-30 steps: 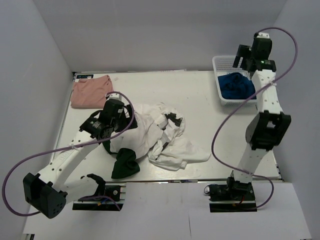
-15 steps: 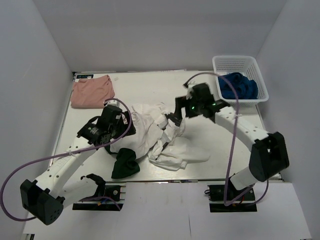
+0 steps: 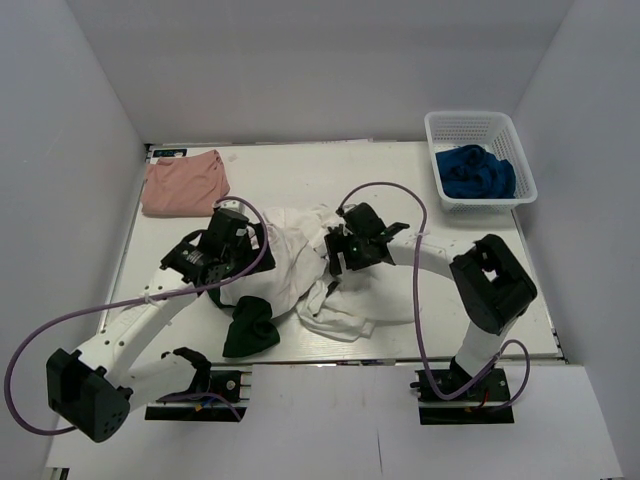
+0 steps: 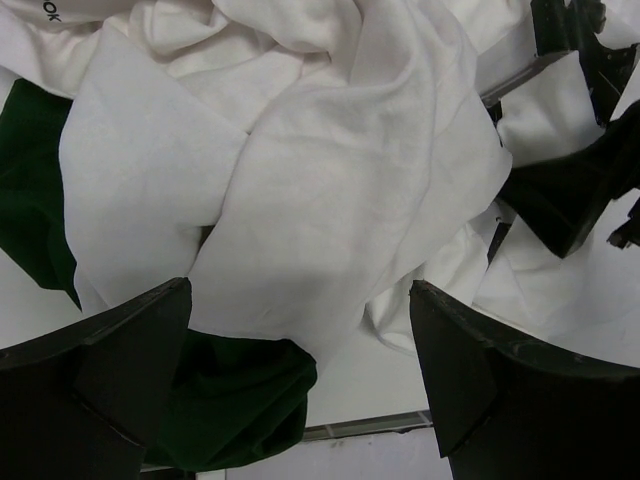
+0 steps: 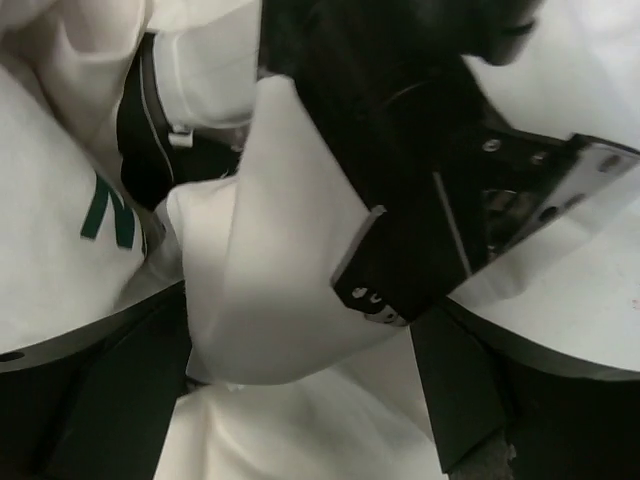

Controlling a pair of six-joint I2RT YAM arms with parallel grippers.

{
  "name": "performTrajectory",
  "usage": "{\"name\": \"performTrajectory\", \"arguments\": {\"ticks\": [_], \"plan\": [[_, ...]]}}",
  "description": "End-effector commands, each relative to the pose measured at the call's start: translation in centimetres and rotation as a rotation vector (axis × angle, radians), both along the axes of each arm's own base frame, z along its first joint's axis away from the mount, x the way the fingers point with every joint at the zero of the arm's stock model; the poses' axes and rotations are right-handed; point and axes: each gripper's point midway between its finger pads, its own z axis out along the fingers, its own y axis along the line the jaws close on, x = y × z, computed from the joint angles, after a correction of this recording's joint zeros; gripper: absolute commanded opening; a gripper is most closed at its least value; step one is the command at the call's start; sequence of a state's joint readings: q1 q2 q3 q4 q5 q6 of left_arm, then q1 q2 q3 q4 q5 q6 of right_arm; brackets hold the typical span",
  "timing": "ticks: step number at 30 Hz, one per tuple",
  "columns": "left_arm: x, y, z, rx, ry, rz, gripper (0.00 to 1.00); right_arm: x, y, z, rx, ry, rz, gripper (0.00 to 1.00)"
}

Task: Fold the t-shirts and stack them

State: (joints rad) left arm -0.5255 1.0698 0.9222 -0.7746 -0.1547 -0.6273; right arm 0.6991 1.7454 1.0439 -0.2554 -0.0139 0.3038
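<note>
A crumpled white t-shirt with dark green sleeves point(image 3: 285, 262) lies mid-table, tangled with more white cloth point(image 3: 355, 305); one green sleeve point(image 3: 250, 330) hangs toward the front edge. My left gripper point(image 3: 245, 258) is open just above the pile's left side; the left wrist view shows white cloth point(image 4: 330, 180) and the green sleeve point(image 4: 230, 410) below its gripper point(image 4: 300, 300). My right gripper point(image 3: 335, 255) is open at the pile's middle; in the right wrist view a white fold point(image 5: 270, 300) lies between the fingers of the gripper point(image 5: 300, 320), beside green print point(image 5: 110, 215).
A folded salmon-pink t-shirt point(image 3: 183, 185) lies at the back left. A royal blue t-shirt point(image 3: 475, 170) sits in the white lattice basket point(image 3: 470, 118) at the back right. The two grippers are close together. The table's front edge point(image 4: 370, 428) is near the pile.
My right arm has swung from above the basket down and left to the middle of the white pile. My left gripper has shifted slightly over the pile's left side.
</note>
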Motion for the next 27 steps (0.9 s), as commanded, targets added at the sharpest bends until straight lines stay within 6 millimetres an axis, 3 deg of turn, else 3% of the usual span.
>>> {"name": "performTrajectory", "arguments": {"ticks": [1, 2, 3, 6, 7, 10, 12, 14, 15, 16, 17, 18, 20, 21, 23, 25, 27], "plan": [[-0.3, -0.1, 0.9, -0.024, -0.027, -0.008, 1.0, 3.4, 0.7, 0.8, 0.035, -0.12, -0.111, 0.87], [-0.3, 0.1, 1.3, -0.025, -0.044, -0.002, 1.0, 3.8, 0.8, 0.8, 0.031, -0.134, -0.117, 0.82], [-0.6, 0.3, 1.5, -0.026, -0.045, -0.002, 1.0, 4.1, 0.9, 0.7, 0.03, -0.139, -0.12, 0.53], [-0.8, 0.7, 1.9, -0.016, -0.048, 0.007, 1.0, 5.7, 1.3, 2.3, 0.025, -0.176, -0.143, 0.0], [-0.9, 0.9, 2.3, -0.012, -0.057, 0.014, 1.0, 6.2, 1.1, 2.8, 0.019, -0.198, -0.153, 0.0], [-0.9, 1.2, 3.0, -0.018, -0.084, 0.022, 1.0, 8.0, 1.0, 8.6, 0.084, -0.33, -0.191, 0.0], [-1.1, 1.3, 2.8, -0.024, -0.082, 0.028, 1.0, 9.2, 0.7, 14.4, 0.145, -0.464, -0.214, 0.0], [-1.2, 1.3, 3.1, -0.035, -0.088, 0.035, 1.0, 10.3, -0.1, 18.8, 0.17, -0.577, -0.245, 0.0], [-1.3, 1.3, 2.6, -0.03, -0.079, 0.035, 1.0, 10.3, -0.7, 23.3, 0.219, -0.665, -0.255, 0.0], [-1.3, 1.3, 2.6, -0.03, -0.079, 0.035, 1.0, 11.3, -2.2, 26.3, 0.214, -0.741, -0.325, 0.0], [-1.2, 1.3, 2.5, -0.031, -0.082, 0.035, 1.0, 11.6, -2.9, 27.9, 0.207, -0.784, -0.336, 0.0], [-1.3, 1.1, 2.5, -0.037, -0.078, 0.029, 1.0, 11.4, -3.7, 31.8, 0.232, -0.862, -0.348, 0.0], [-0.9, 0.8, 2.6, -0.054, -0.093, 0.023, 1.0, 11.7, -5.8, 36.7, 0.254, -0.965, -0.419, 0.0], [-0.9, 0.7, 2.2, -0.047, -0.081, 0.023, 1.0, 11.7, -7.1, 40.1, 0.248, -1.046, -0.436, 0.0], [-0.6, 0.4, 2.0, -0.044, -0.076, 0.01, 1.0, 11.9, -8.7, 42.9, 0.233, -1.131, -0.482, 0.0], [-0.2, 0.2, 2.1, -0.045, -0.077, 0.01, 1.0, 12.3, -11.1, 47.1, 0.208, -1.245, -0.556, 0.0], [0.1, 0.0, 1.9, -0.039, -0.066, 0.01, 1.0, 12.5, -14.5, 50.7, 0.137, -1.357, -0.661, 0.0]]}}
